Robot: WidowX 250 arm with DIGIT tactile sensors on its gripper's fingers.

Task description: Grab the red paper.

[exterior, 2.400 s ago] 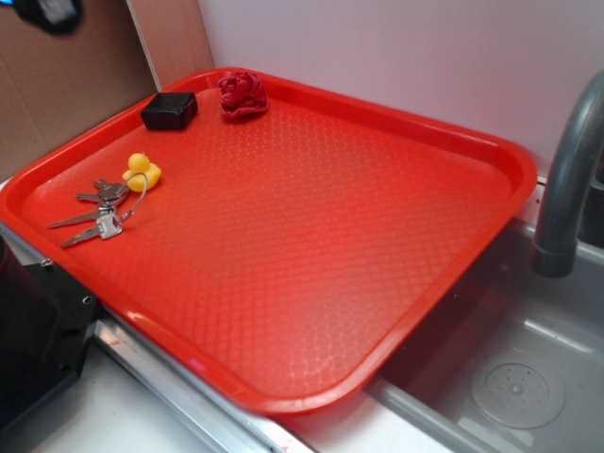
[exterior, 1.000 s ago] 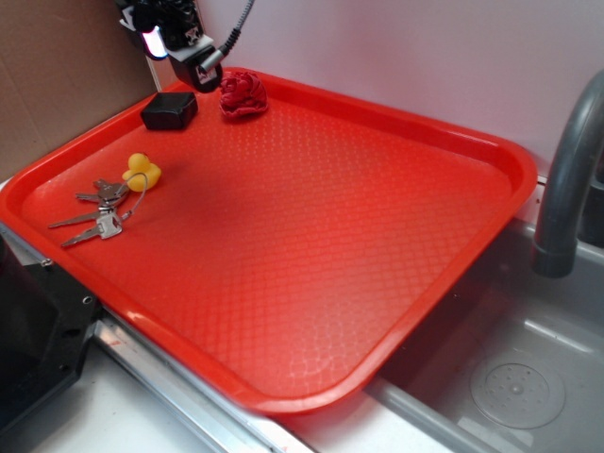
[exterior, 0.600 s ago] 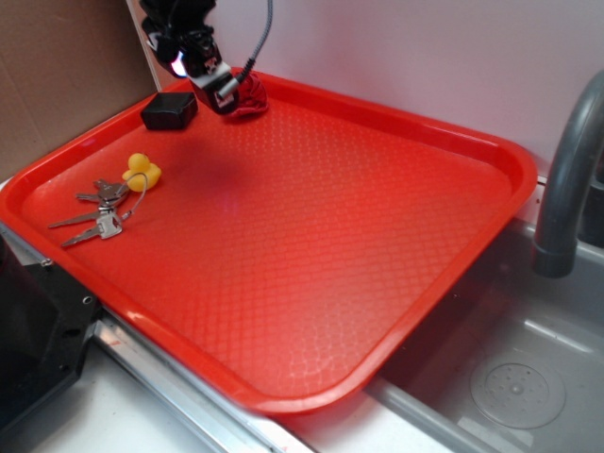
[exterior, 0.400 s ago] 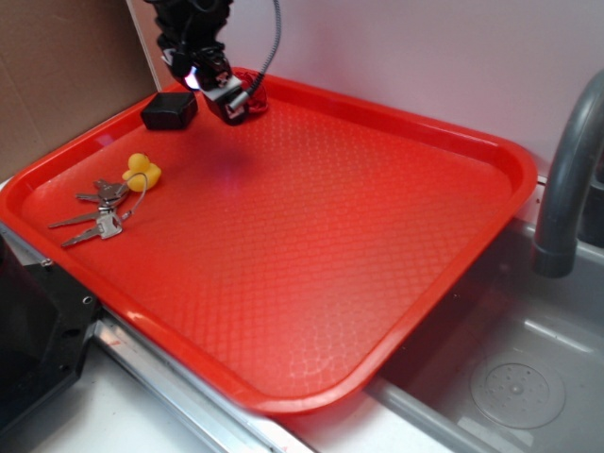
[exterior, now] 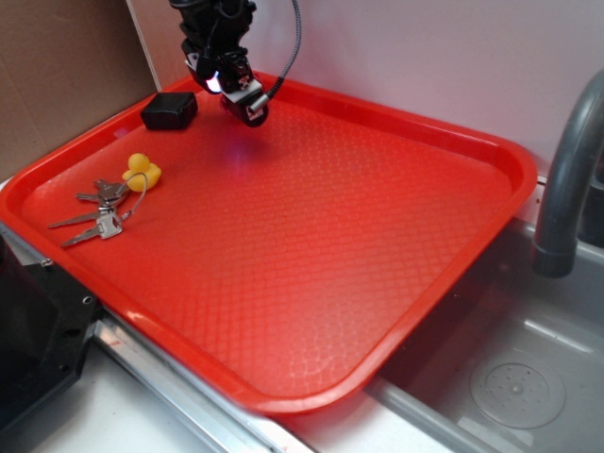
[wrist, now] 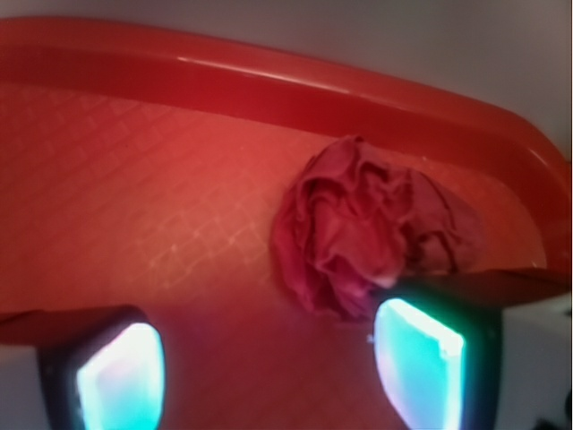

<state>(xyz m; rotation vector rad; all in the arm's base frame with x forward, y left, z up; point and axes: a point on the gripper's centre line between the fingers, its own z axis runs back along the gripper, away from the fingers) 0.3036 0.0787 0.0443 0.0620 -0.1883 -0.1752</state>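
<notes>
The end effector (exterior: 247, 102) hung at the upper left of the frame, over the far corner of the tray (exterior: 510, 179), fingers spread wide apart. From the wrist camera the red paper (wrist: 367, 228) sat against the tray's rim, ahead of the right finger (wrist: 419, 365), not between them. Nothing was gripped; the approach looked nearly done, the grab itself all left to do.

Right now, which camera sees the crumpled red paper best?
The wrist view: the red paper fills its middle, wrinkly folds clear, near the tray's rim. In the exterior view the gripper hides it.
</notes>
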